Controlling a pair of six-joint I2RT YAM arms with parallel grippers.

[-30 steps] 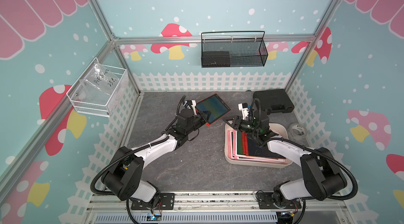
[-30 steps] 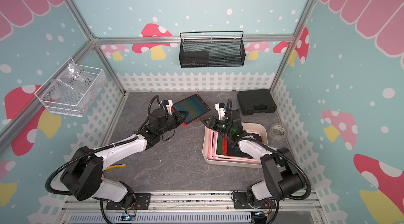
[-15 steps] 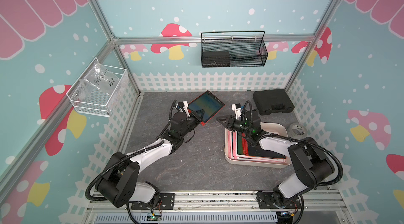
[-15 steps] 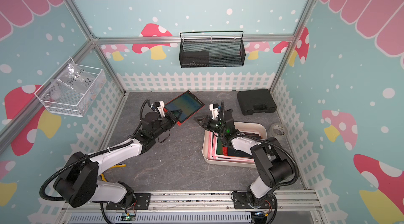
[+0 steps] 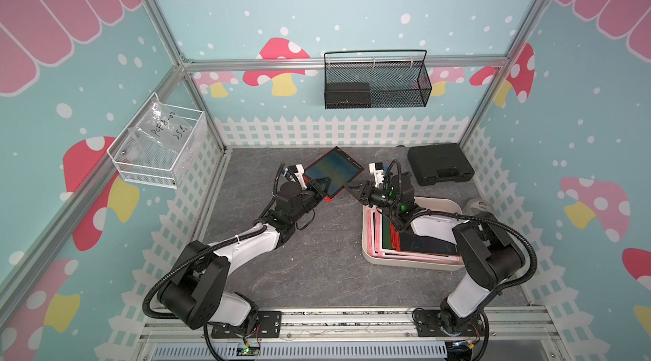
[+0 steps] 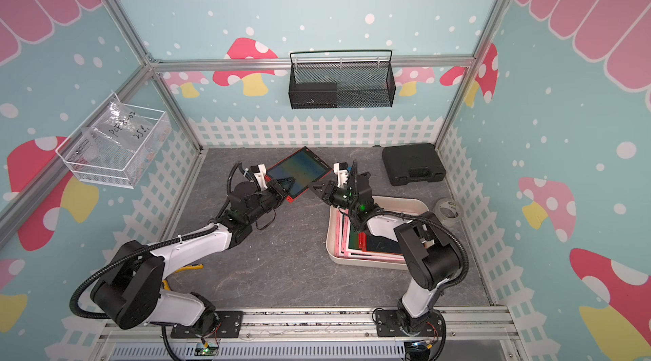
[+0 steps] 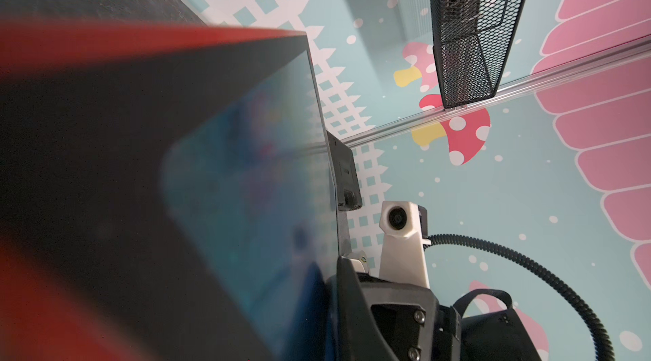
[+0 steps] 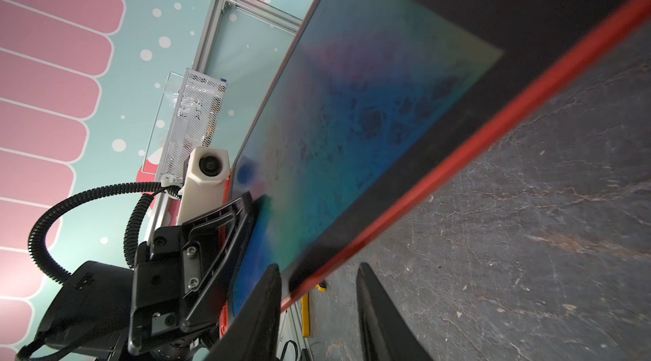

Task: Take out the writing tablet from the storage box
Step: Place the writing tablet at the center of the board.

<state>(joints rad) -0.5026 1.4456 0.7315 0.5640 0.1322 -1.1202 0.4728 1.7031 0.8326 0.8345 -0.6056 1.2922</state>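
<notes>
Lower right in a top view, the storage box (image 5: pixel 369 254) holds other tablets (image 5: pixel 386 232); the writing tablet (image 5: pixel 334 171) hangs clear of it mid-frame, pinched at a corner by the left tool (image 5: pixel 320 188). The right tool (image 5: pixel 349 187) is still closing in on a neighbouring edge, jaws narrowly parted, not gripping: probably a handover. The left grip itself is lost in wrist-view blur.
</notes>
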